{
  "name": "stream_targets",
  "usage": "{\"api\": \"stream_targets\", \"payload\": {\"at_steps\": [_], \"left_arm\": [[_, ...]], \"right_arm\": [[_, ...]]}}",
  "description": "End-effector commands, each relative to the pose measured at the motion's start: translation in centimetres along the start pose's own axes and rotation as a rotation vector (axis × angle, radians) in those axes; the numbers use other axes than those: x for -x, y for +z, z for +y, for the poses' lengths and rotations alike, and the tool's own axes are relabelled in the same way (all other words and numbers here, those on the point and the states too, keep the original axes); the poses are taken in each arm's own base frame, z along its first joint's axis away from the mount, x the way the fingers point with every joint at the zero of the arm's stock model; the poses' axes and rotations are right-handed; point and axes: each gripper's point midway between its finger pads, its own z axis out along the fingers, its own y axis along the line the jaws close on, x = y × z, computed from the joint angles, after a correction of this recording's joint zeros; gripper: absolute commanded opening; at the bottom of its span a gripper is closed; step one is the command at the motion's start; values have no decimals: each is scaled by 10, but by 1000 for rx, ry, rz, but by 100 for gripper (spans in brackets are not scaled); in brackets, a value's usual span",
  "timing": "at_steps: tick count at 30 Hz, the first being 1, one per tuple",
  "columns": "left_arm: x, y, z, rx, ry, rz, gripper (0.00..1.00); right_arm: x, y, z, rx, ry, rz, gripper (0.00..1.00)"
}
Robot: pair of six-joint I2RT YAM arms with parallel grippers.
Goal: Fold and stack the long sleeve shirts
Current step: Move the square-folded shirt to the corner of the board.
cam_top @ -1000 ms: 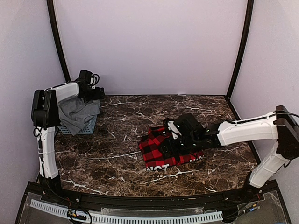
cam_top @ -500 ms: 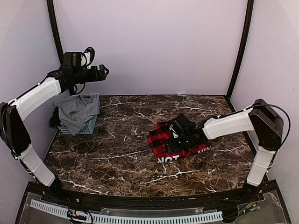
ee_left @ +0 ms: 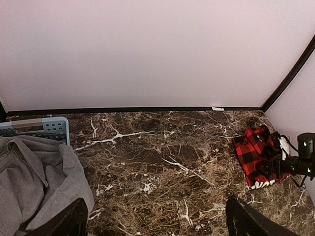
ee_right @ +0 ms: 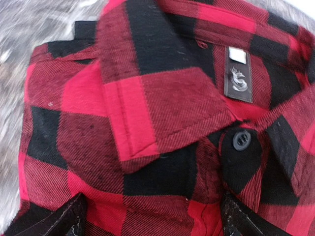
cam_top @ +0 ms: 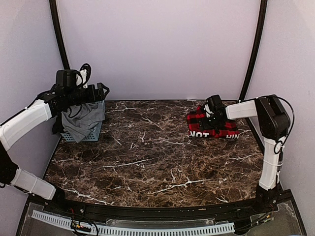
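Note:
The red-and-black plaid shirt [cam_top: 197, 120] lies folded at the back right of the table, white lettering along its near edge. My right gripper [cam_top: 209, 118] rests on top of it. In the right wrist view the plaid shirt [ee_right: 162, 108] fills the frame, collar and button showing, and the right gripper [ee_right: 155, 223] is open with flat cloth between its fingertips. The grey shirt [cam_top: 81, 123] is bunched in a blue basket [cam_top: 96, 133] at the back left. My left gripper [cam_top: 104, 91] hovers above it, open and empty. The left gripper [ee_left: 157, 226] looks past the grey shirt [ee_left: 34, 182].
The dark marble table [cam_top: 147, 157] stretches between the two shirts. Black frame posts [cam_top: 253, 54] stand at the back corners against the pale walls. The basket [ee_left: 44, 127] sits against the left wall, and the plaid shirt [ee_left: 253, 152] lies near the right wall.
The right gripper has slid the folded plaid shirt from the middle of the table to the back right corner. The left arm has risen off the basket and now hovers over it.

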Motion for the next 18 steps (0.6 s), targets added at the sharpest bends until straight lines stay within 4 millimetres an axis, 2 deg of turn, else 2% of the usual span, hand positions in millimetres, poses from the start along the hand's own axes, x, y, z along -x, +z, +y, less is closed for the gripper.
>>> {"api": "stream_targets", "payload": {"at_steps": [1,6,10,12,15,18], "left_arm": [[-13,-19,-4,-21,-24,14,96],[-29,-29,1,1,-19,52,96],[-37,-31,13,62,-17,73,97],[-40,-30,24,124,-18,83,97],[-45,-26,37,197,-13,108,97],[-53,-19,61,299,-20,163,97]], "right_arm": [[19,27,-20,24,-88,24,90],[43,34,-51,-60,-174,11,91],[46,33,-86,-108,-143,43,92],[46,30,-97,-106,-112,46,93],[61,10,-81,-6,-73,-35,94],[81,-26,-52,126,-29,-167,94]]}}
